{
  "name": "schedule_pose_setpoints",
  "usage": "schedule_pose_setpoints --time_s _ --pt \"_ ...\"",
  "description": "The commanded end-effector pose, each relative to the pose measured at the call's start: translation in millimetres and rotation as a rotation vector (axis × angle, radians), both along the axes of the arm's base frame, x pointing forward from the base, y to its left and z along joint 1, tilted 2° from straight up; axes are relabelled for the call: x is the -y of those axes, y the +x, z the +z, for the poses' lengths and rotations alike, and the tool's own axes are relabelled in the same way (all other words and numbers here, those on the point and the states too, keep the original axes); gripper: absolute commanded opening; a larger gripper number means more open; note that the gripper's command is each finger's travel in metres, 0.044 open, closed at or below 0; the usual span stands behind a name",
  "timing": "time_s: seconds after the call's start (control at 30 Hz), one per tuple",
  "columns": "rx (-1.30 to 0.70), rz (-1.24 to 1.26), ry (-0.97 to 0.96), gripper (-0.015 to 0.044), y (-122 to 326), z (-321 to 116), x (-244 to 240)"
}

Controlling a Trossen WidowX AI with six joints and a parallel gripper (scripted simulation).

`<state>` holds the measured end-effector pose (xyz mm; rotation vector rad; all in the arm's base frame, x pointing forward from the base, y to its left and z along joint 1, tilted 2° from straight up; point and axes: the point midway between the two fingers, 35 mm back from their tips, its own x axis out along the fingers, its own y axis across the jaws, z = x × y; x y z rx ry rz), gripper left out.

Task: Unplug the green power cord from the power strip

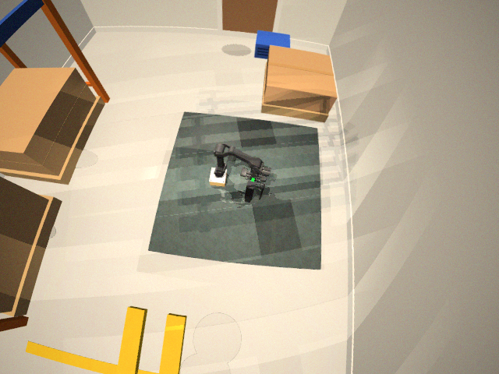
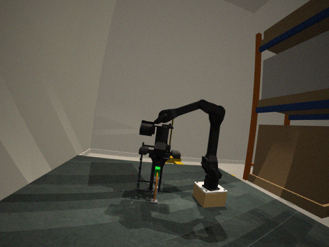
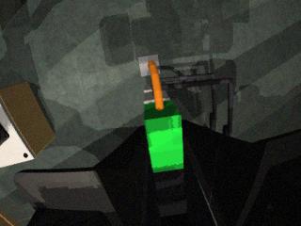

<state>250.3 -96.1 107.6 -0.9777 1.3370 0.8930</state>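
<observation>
The claw [image 3: 165, 169] was clenched on the green plug [image 3: 165, 137]: in the wrist view the 2 dark fingers flanked the bright green block and pressed against its sides. The arm [image 2: 209, 127] reached out from its tan base block [image 2: 209, 196] and pointed the claw straight down.

The plug sat about halfway up the dark upright power strip [image 2: 157, 178], which stood on the dark green mat [image 2: 66, 212] beside the base block. From the exterior view the green block appeared to rest against the strip's face, with no gap visible between them, so it looked seated in its socket; the contact itself was too small to be sure of. An orange cord [image 2: 155, 186] ran from below the plug down to a small pale fitting [image 2: 153, 201] on the mat in front of the strip. A thin black rack [image 2: 140, 172] stood just beside the strip.

By my judgement, the grasp was made and little else. The pull that would free the plug from the strip looked not yet done, and after it the release and the retreat clear of plug, cord and strip remained.
</observation>
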Motion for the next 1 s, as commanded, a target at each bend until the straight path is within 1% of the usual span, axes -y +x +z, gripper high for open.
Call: schedule_pose_setpoints --time_s 0.0,0.03,0.97 --pt "0.002 -0.001 -0.001 0.0021 1 0 0" --pt "0.002 -0.001 -0.001 0.0 1 0 0" --pt "0.003 0.001 0.005 0.0 17 1 -39"
